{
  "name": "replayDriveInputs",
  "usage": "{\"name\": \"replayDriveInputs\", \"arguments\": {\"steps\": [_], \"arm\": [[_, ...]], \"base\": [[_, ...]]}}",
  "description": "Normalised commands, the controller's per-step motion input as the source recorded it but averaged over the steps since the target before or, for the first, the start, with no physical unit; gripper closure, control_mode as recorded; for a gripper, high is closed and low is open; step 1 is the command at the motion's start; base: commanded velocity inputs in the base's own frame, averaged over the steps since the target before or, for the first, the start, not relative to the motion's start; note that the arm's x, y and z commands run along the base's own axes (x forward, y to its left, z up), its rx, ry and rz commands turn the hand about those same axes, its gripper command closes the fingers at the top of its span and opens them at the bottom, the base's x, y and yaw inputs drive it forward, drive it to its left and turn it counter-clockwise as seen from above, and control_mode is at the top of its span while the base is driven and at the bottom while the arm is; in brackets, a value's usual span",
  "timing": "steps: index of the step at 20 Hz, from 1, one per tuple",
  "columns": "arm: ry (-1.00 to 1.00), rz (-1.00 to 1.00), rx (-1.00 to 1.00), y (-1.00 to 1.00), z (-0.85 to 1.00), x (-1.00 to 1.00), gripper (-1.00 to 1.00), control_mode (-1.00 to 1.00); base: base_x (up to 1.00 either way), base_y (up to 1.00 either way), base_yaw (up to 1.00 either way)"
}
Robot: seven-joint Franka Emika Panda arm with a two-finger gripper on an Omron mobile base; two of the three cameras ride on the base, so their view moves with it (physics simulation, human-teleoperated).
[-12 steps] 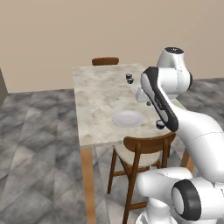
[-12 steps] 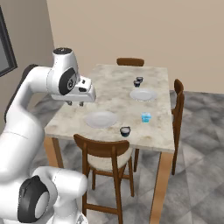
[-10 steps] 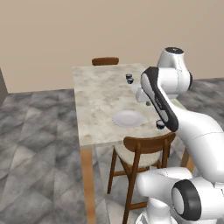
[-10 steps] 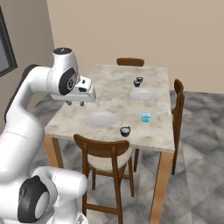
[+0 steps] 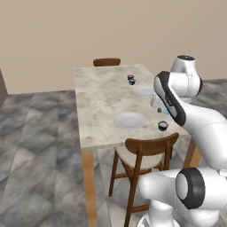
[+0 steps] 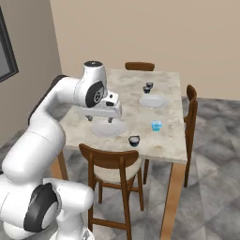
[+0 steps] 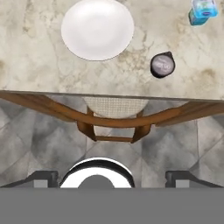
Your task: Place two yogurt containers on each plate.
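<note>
Two white plates stand on the marble table: the near plate (image 6: 108, 128) (image 5: 130, 119) (image 7: 97, 29) and the far plate (image 6: 153, 101) (image 5: 144, 91). Two dark yogurt containers (image 6: 147, 87) (image 5: 131, 79) sit side by side just beyond the far plate. A third dark yogurt cup (image 6: 134, 140) (image 5: 163, 126) (image 7: 162, 64) stands near the table's front edge, right of the near plate. The light blue yogurt cup (image 6: 156, 125) (image 7: 203, 9) stands between the plates, toward the right edge. My gripper (image 6: 99, 119) (image 7: 111, 177) hangs open high in front of the table's near edge, holding nothing.
A wooden chair (image 6: 110, 161) (image 5: 148, 146) (image 7: 113, 118) is pushed in at the table's near side, under the gripper. Another chair (image 6: 138, 66) (image 5: 106, 61) stands at the far end and a third (image 6: 191, 101) on the right side. Grey tiled floor surrounds the table.
</note>
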Motion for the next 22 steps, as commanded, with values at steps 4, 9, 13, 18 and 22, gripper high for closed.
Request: {"name": "replayDriveInputs", "arguments": {"steps": [4, 9, 13, 18, 22], "arm": [[0.27, 0.0, 0.0, -0.75, -0.47, 0.46, -1.0, -1.0], [0.04, 0.0, -0.01, -0.51, -0.49, 0.4, -1.0, -1.0], [0.01, 0.0, -0.04, -0.2, -0.58, 0.53, -1.0, -1.0], [0.0, 0.0, 0.0, -0.11, -0.61, 0.43, -1.0, -1.0], [0.0, 0.0, 0.0, -0.01, -0.47, 0.62, -1.0, -1.0]], "base": [[0.0, 0.0, 0.0], [0.0, 0.0, 0.0], [0.0, 0.0, 0.0], [0.0, 0.0, 0.0], [0.0, 0.0, 0.0]]}}
